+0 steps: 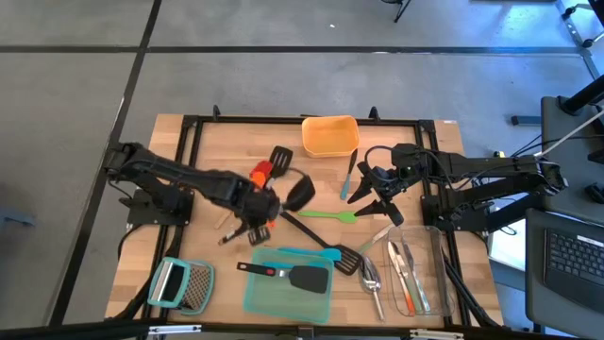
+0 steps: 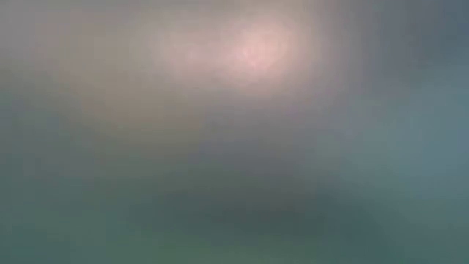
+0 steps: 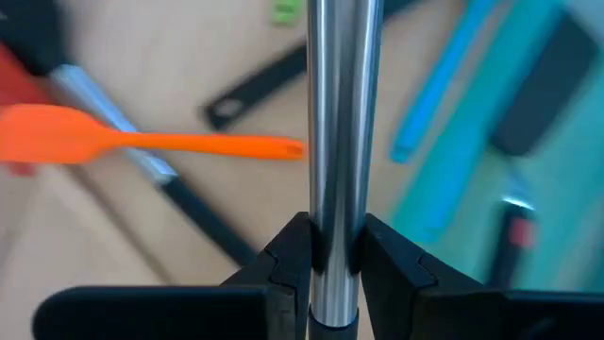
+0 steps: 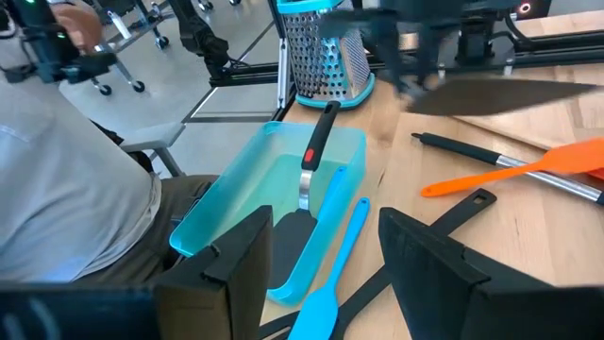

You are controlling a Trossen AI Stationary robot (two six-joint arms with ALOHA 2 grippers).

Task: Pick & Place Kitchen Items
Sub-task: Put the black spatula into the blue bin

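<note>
High view: even, bright overhead light; short soft shadows beneath the arms on the pale wooden tabletop (image 1: 212, 255).

Low view: wholly out of focus, a grey-teal haze with one pinkish glow near the top.

Left wrist view: polished steel handle (image 3: 343, 142) sharp with streaked glare; background blurred.

Right wrist view: near dark fingers (image 4: 444, 274) soft-edged.

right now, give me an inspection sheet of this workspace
surface: wooden table, bare at the back left.
job's things: green spatula mid-table; black turner lying in the teal container; cutlery in the clear container; blue spatula against the teal container's edge.
clutter: grater front left; orange container at the back.
end effectors: left end effector shut on a metal handle; right end effector open, empty, above the table.
cables: black cable looped by the right arm.
surroundings: person's sleeve beside the table; low view shows nothing.
</note>
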